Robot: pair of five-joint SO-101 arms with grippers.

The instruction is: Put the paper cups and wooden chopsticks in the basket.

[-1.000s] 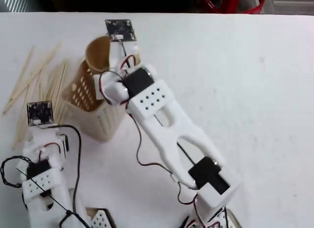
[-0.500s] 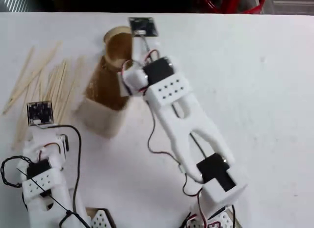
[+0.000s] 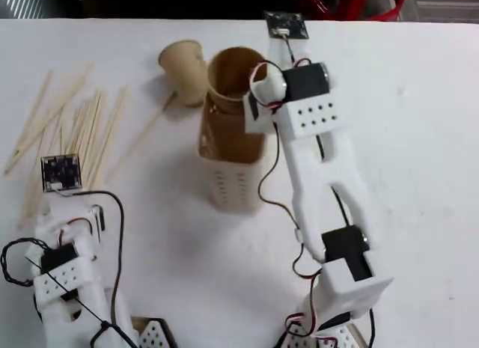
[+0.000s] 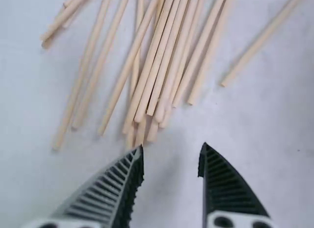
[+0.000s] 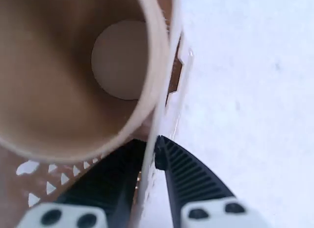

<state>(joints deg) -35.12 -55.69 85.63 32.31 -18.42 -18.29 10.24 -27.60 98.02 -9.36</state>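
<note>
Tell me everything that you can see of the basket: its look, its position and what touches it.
The basket is a tall, cream container that looks like plastic, with rows of small holes through its walls. One paper cup sits inside it, mouth up, and fills only the back part of the top. The right gripper is shut on the basket's wall at the rim, one finger on each side. A second paper cup is close beside the rim; I cannot tell whether they touch.

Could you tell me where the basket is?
In the high view, the basket is near the table's middle, held at its rim by the right gripper, with a paper cup beside it.
</note>
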